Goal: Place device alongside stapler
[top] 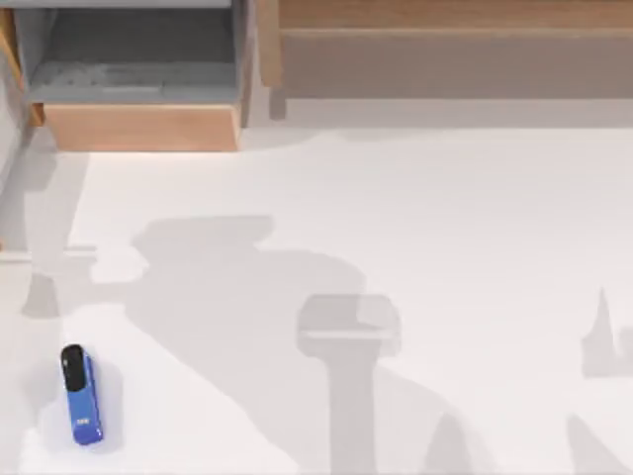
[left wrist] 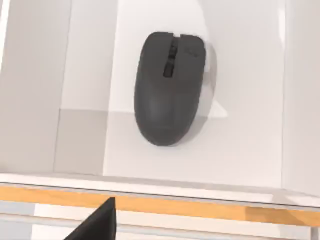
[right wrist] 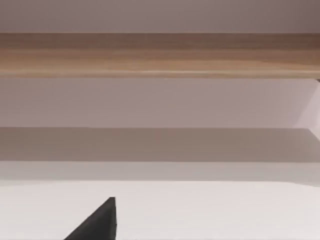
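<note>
While a dark fingertip (left wrist: 97, 222) juts into the left wrist view and another (right wrist: 97, 222) into the right wrist view, I cannot tell whether either pair of fingers is apart or together. Beyond the left one, a black mouse (left wrist: 169, 87) rests on a white surface past a wooden edge (left wrist: 200, 206). On the bench (top: 396, 247), the blue stapler (top: 81, 396) lies at eight o'clock, black end toward twelve

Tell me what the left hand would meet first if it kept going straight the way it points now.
Probably the dark grey mouse, which lies ahead of it on a white surface past a wood-edged rim. Depth is unclear, so it might touch the rim first.
</note>
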Action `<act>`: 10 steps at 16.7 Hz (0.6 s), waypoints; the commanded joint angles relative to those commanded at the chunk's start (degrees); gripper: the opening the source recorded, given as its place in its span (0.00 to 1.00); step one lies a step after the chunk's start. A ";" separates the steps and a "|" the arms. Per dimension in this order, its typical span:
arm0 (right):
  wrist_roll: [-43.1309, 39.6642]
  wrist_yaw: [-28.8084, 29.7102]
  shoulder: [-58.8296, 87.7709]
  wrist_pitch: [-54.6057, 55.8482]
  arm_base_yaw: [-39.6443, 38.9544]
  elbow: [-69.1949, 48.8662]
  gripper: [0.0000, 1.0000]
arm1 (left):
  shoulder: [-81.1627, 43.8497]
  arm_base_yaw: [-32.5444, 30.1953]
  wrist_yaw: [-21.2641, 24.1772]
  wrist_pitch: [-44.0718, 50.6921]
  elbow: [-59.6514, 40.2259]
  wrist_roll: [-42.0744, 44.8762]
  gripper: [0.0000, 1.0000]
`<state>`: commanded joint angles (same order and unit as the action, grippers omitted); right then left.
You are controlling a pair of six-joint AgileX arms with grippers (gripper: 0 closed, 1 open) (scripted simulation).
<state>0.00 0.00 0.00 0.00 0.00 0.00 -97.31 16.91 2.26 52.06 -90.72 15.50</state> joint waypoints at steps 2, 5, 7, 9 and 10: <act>0.00 0.00 0.00 0.00 0.00 0.00 1.00 | -10.90 1.20 0.16 5.47 -10.23 1.85 1.00; 0.00 0.00 0.00 0.00 0.00 0.00 1.00 | -25.82 2.50 0.33 12.78 -24.38 4.38 1.00; 0.00 0.00 0.00 0.00 0.00 0.00 1.00 | -34.52 2.97 0.41 16.92 -32.76 5.87 1.00; 0.00 0.00 0.00 0.00 0.00 0.00 1.00 | -41.75 3.07 0.46 20.22 -39.84 7.13 1.00; 0.00 0.00 0.00 0.00 0.00 0.00 1.00 | -44.84 3.00 0.47 21.59 -42.93 7.67 1.00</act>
<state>0.00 0.00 0.00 0.00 0.00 0.00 -142.15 19.92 2.74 73.65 -133.65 23.17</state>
